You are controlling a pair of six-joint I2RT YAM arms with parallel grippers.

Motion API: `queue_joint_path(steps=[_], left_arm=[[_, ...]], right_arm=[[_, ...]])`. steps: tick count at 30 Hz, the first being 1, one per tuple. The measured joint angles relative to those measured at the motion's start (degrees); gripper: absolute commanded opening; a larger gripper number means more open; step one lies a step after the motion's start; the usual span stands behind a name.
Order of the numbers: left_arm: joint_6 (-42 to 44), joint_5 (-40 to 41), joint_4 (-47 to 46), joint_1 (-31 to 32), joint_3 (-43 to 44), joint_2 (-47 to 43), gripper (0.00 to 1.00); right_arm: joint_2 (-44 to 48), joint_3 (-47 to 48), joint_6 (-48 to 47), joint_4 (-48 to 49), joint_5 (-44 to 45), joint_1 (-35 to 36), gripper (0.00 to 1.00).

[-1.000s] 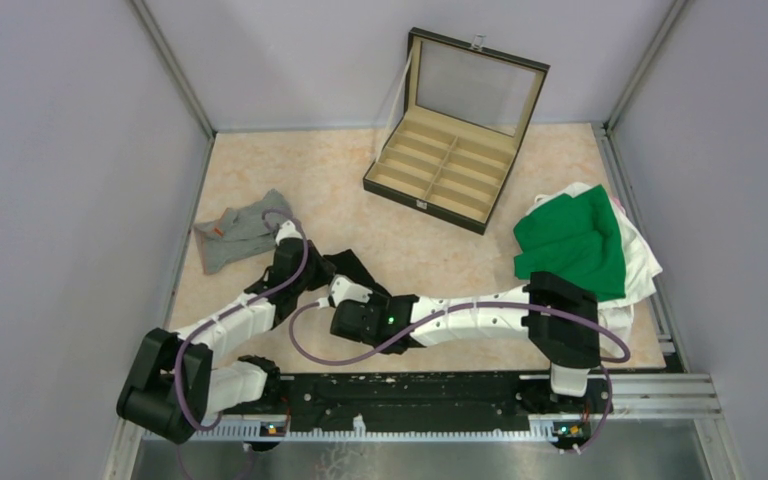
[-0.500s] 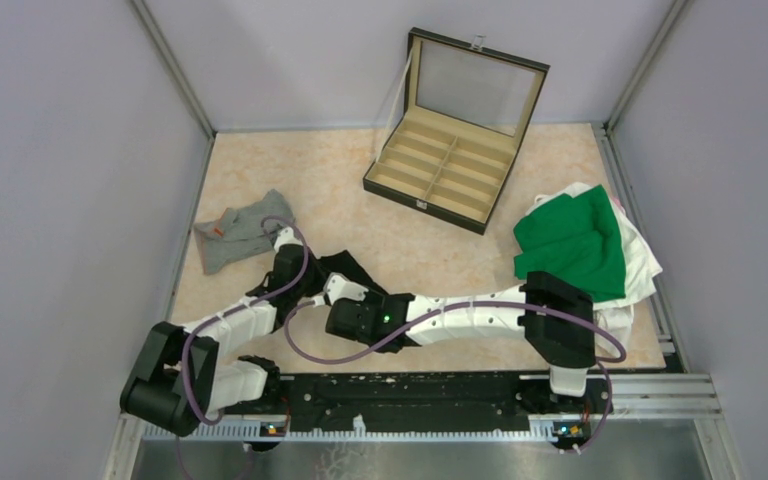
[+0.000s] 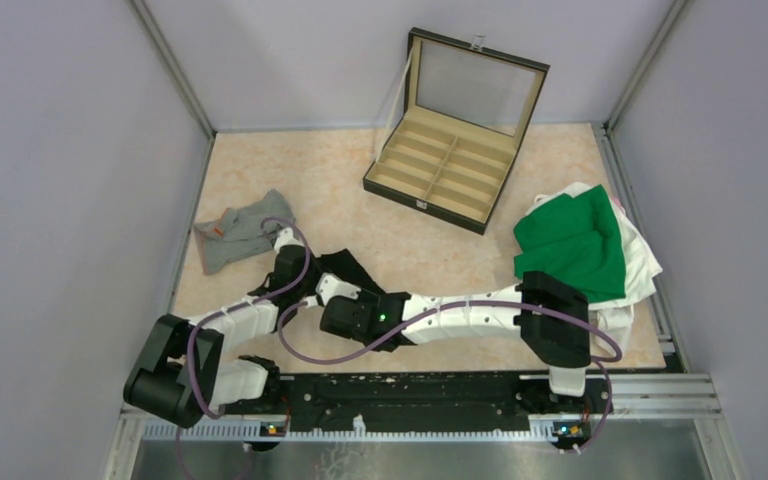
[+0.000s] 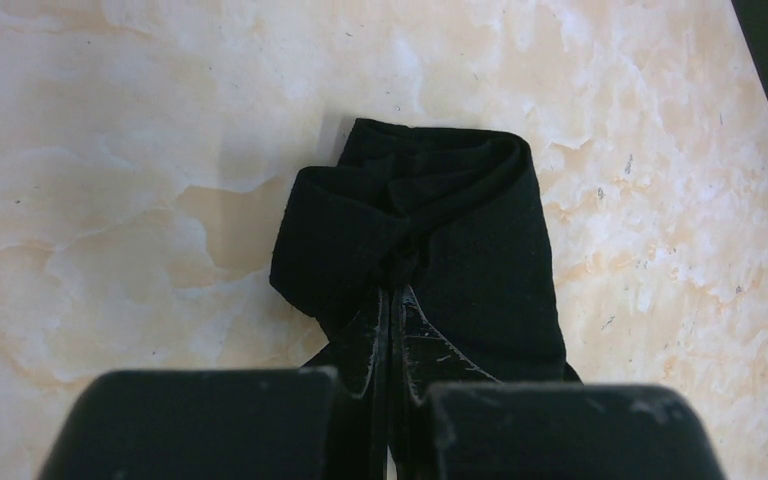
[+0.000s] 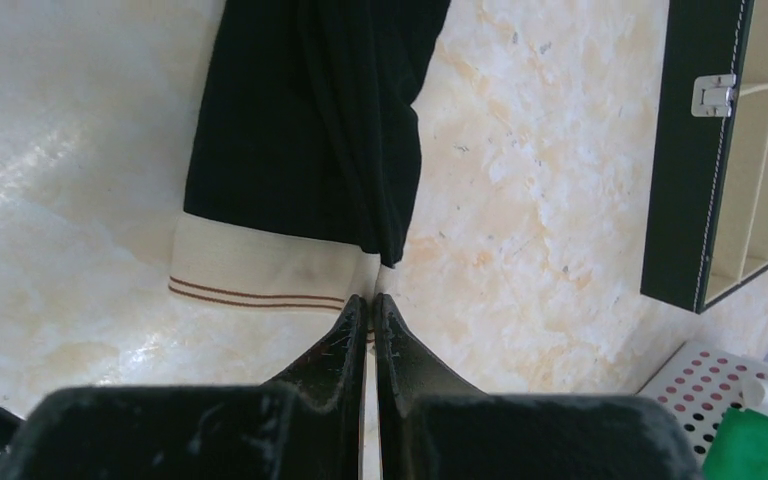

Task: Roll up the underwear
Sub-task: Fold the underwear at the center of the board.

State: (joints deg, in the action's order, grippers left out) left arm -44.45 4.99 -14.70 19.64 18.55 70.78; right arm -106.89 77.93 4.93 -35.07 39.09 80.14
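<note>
The left tool [image 4: 392,296] is showing its two fingers pressed together, with their tips sunk into the black underwear [image 4: 480,250], so it is pinching a fold of that fabric. The garment is lying bunched and partly folded over itself on the marbled tabletop [image 3: 310,170], its far edge curling into a soft roll in the left wrist view. The right tool [image 5: 370,300] is likewise holding its fingers tight against each other, and their tips are nipping the edge of the cream waistband [image 5: 260,272], which is carrying two thin brown stripes; the dark body of the garment is stretching away from that band, flat on the surface. From above, both arms are reaching in low from the near edge and meeting at this black piece, which is sitting left of centre in the near part of the surface, between the two wrists. The heather grey underwear [image 3: 243,232] is lying crumpled just beyond the left arm, near the left wall, with its small orange label [image 3: 219,232] facing up; it is apart from both tools. The compartmented case [image 3: 422,204] is standing open toward the far side, its lid [image 3: 480,85] tilting back, well apart from the black garment. A green garment [image 3: 572,248] is resting on top of a white one [image 3: 642,262] at the right edge of the tabletop, beside the right arm's upper link.
</note>
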Motion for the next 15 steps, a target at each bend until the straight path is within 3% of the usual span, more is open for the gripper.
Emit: queue_joint_path(steps=[15], left_arm=[[0.0, 0.2, -0.4, 0.0, 0.0, 0.2, 0.00]], right_arm=[[-2.7, 0.9, -0.8, 4.2, -4.7, 0.0, 0.00]])
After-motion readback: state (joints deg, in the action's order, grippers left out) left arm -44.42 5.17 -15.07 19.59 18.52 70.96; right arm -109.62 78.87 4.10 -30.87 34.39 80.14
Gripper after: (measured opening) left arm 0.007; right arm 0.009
